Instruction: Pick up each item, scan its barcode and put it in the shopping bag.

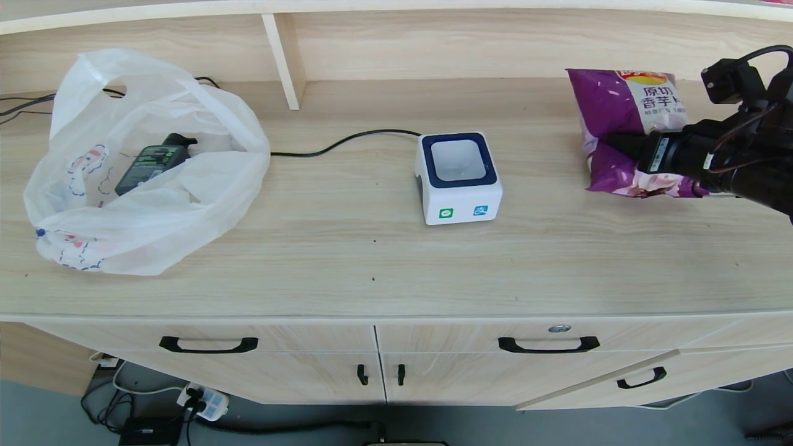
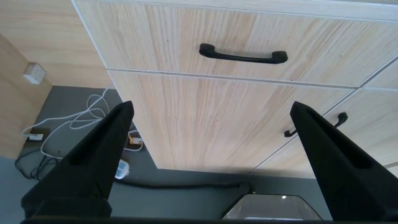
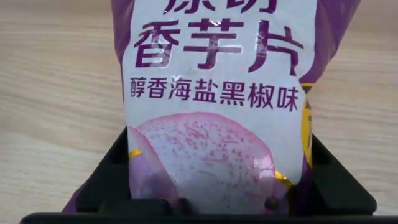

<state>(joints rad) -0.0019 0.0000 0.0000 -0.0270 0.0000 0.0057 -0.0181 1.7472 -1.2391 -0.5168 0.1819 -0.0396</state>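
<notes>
Since the chip bag (image 1: 610, 105) is puffed foil, I'd expect it to be light, soft and slippery, with contents that crush. Grip across the width at low force, nearer a seam if it slides. It's at 3 o'clock from the scanner (image 1: 457, 176) on the tabletop (image 1: 372, 266), long axis 12–6, top seam toward 12, print side up. Right end effector (image 3: 217, 140) looks closed across its 6 o'clock half. Left end effector (image 2: 211, 109) is spread wide, empty, by the drawers (image 2: 242, 37). Shopping bag (image 1: 204, 186) is at 9 o'clock.
</notes>
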